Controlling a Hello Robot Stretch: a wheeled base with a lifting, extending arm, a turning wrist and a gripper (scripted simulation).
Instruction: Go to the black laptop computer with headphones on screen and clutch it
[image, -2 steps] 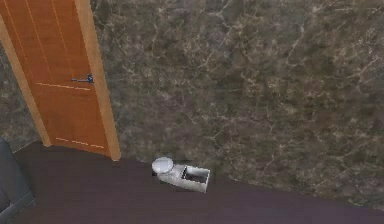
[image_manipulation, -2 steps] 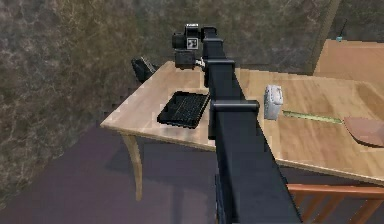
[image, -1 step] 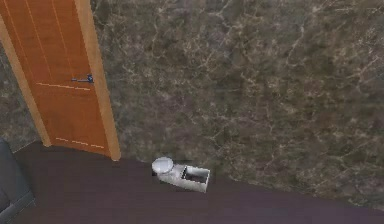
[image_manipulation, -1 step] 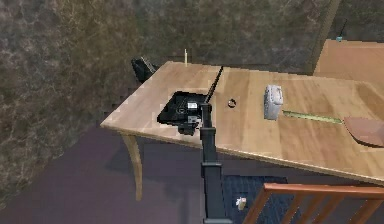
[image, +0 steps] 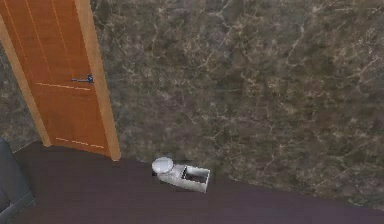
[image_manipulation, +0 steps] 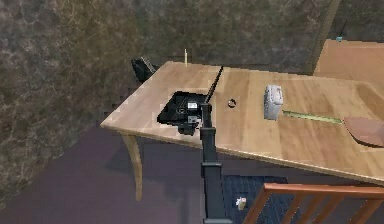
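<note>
A flat black slab with a pale patch on it, the laptop by its shape (image_manipulation: 177, 103), lies near the left front corner of a wooden table (image_manipulation: 300, 140) in the arm side view. The dark arm (image_manipulation: 209, 165) rises from the bottom edge to the table's front edge. The gripper (image_manipulation: 190, 119) sits at the arm's far end, right at the black slab. I cannot tell whether it holds anything, since the slab lies on the table behind it.
Beyond the table's left back edge is a dark upright thing (image_manipulation: 141, 68), and also on the table are a thin dark rod (image_manipulation: 216, 82), a small ring (image_manipulation: 231, 102), a white box (image_manipulation: 272, 101) and a reddish paddle (image_manipulation: 366, 129). A wooden chair back (image_manipulation: 310, 203) stands below. Ahead are an orange door (image: 70, 75), a marble wall and a silver thing (image: 181, 175) on the floor.
</note>
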